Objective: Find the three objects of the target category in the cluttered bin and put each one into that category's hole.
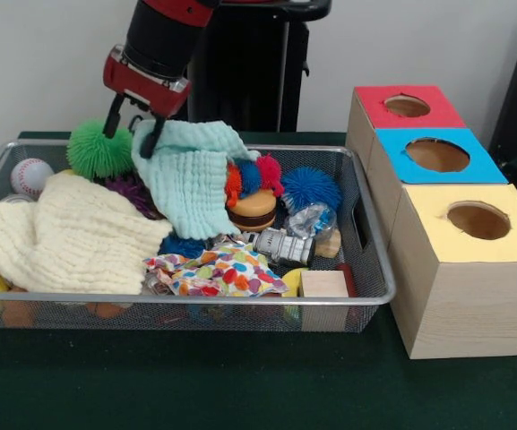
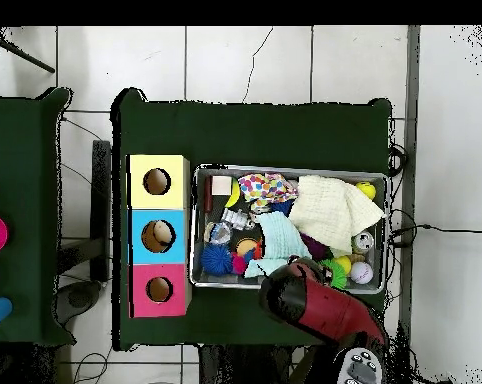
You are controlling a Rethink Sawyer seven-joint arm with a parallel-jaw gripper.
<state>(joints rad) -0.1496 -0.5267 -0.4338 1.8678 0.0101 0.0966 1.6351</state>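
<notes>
The wire mesh bin (image 1: 371,235) is full of clutter; it also shows in the overhead view (image 2: 290,169). One see-through bottle with blue markings (image 1: 310,219) lies near the bin's right end, next to a blue spiky ball; it shows from above too (image 2: 220,233). I can pick out no other bottle for sure. The blue-faced box's hole (image 1: 437,155) is the middle of three (image 2: 158,236). My gripper (image 1: 133,127) is open over the bin's far left part, one fingertip (image 1: 153,141) against the raised edge of a mint green cloth (image 1: 191,179).
A cream cloth (image 1: 70,235), a green spiky ball (image 1: 99,150), a baseball (image 1: 31,176), a metal can (image 1: 282,245), a patterned cloth (image 1: 218,273), a wooden block (image 1: 323,285) and a toy burger (image 1: 252,209) fill the bin. The red-faced box (image 1: 408,107) and the yellow-faced box (image 1: 478,220) flank the blue one.
</notes>
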